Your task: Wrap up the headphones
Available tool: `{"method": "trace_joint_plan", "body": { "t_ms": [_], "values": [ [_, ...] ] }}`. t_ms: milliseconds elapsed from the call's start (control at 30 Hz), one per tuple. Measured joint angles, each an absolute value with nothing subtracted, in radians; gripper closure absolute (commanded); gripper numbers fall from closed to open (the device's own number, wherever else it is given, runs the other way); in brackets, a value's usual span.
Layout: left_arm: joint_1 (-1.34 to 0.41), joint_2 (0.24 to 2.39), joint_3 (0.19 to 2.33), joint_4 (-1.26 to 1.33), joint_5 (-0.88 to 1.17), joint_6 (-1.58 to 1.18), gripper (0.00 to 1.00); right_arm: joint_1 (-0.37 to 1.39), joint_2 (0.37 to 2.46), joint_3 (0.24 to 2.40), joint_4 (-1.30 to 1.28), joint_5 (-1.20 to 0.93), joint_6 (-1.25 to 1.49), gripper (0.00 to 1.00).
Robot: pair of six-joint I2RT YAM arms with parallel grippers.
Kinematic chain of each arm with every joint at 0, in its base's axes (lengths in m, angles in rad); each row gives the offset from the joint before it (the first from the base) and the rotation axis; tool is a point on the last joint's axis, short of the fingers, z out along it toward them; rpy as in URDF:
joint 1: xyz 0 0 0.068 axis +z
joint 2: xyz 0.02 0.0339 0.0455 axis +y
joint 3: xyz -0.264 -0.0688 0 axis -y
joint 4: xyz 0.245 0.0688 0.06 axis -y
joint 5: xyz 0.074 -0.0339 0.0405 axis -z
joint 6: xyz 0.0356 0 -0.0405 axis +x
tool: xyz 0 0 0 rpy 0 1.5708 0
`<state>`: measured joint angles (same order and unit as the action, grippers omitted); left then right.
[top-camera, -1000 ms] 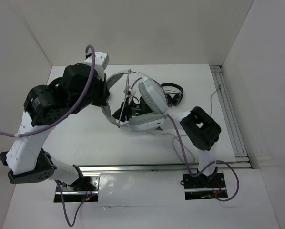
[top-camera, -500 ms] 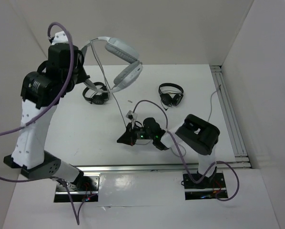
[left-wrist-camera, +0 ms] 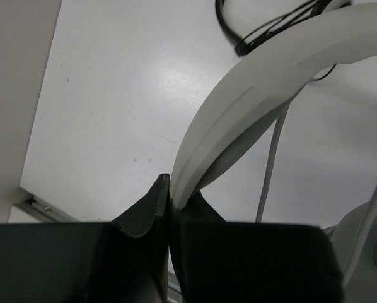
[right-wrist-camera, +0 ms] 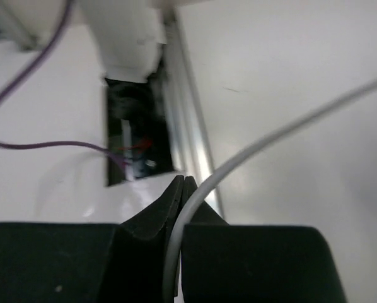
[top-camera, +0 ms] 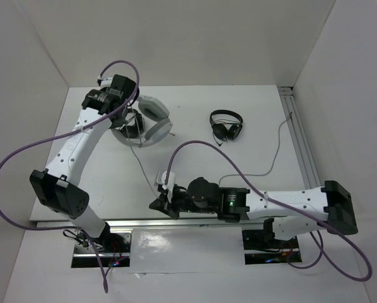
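The headphones (top-camera: pixel 152 122) hang tilted at the far left of the table (top-camera: pixel 106 180), well away from the rail (top-camera: pixel 132 222) along its near edge. The left gripper (top-camera: pixel 133 121) is pressed together on their wide white band (left-wrist-camera: pixel 258 82), the fingers (left-wrist-camera: pixel 147 211) pinching its edge. The thin grey cable (top-camera: pixel 141 165) runs from the earcups toward the rail and ends in the right gripper (top-camera: pixel 158 201), just short of it. In the right wrist view that gripper (right-wrist-camera: pixel 182 186) is squeezed onto the cable (right-wrist-camera: pixel 270 136), with the rail (right-wrist-camera: pixel 188 126) right behind.

A black pair (top-camera: pixel 133 131) lies under the headphones, mostly covered by them; its dark wires (left-wrist-camera: pixel 264 28) show past the band. A second black pair (top-camera: pixel 226 124) lies open on the table, as far from the rail but to the right. A loose grey wire (top-camera: pixel 273 154) trails between it and the rail.

Half a second ago the headphones were held high and the first black pair was fully in view. Now they are low over it, and the right arm reaches farther left, with its gripper nearer the rail.

A small white part (top-camera: pixel 167 178) sits on the right gripper. Any print on it is too small to read.
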<state>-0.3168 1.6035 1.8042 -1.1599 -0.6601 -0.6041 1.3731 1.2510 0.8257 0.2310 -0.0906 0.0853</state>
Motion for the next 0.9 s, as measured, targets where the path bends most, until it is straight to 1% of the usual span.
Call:
{"method": "trace_joint_plan", "body": {
  "t_ms": [100,200,267,333,400,467,533,567,600,700,800,867,900],
  "values": [
    [-0.315,1.603,1.705,-1.152,-0.648,-0.58,1.0,1.47,1.229,0.986,-0.007,0.241,0.032,1.0],
    [-0.34,1.589,1.599,-1.119,-0.628,-0.549,1.0,1.535,1.257,1.118,-0.161,0.592,-0.024,1.0],
    [-0.387,1.576,1.536,-1.102,-0.607,-0.52,1.0,1.551,1.283,1.151,-0.183,0.819,-0.097,1.0],
    [-0.451,1.56,1.486,-1.083,-0.578,-0.484,1.0,1.532,1.3,1.142,-0.144,0.989,-0.236,0.98],
    [-0.519,1.535,1.436,-1.064,-0.561,-0.469,1.0,1.472,1.304,1.12,-0.053,1.074,-0.375,0.97],
    [-0.589,1.5,1.383,-1.045,-0.554,-0.465,1.0,1.38,1.304,1.119,0.024,1.117,-0.473,0.95],
    [-0.655,1.451,1.33,-1.029,-0.536,-0.466,1.0,1.285,1.298,1.12,0.078,1.12,-0.531,0.9],
    [-0.683,1.414,1.303,-1.015,-0.517,-0.463,1.0,1.235,1.293,1.12,0.094,1.107,-0.553,0.9],
    [-0.702,1.381,1.283,-1.002,-0.503,-0.46,1.0,1.199,1.288,1.12,0.099,1.092,-0.562,0.89],
    [-0.762,1.271,1.254,-0.987,-0.483,-0.439,1.0,1.087,1.271,1.138,0.09,1.018,-0.54,0.89],
    [-0.841,1.186,1.252,-1.003,-0.481,-0.438,1.0,0.957,1.252,1.17,0.084,0.902,-0.485,0.89],
    [-0.889,1.155,1.259,-1.007,-0.482,-0.446,1.0,0.886,1.248,1.178,0.082,0.826,-0.457,0.98],
    [-0.909,1.148,1.269,-1.014,-0.484,-0.45,1.0,0.86,1.248,1.179,0.081,0.79,-0.445,1.0]
  ]
}}
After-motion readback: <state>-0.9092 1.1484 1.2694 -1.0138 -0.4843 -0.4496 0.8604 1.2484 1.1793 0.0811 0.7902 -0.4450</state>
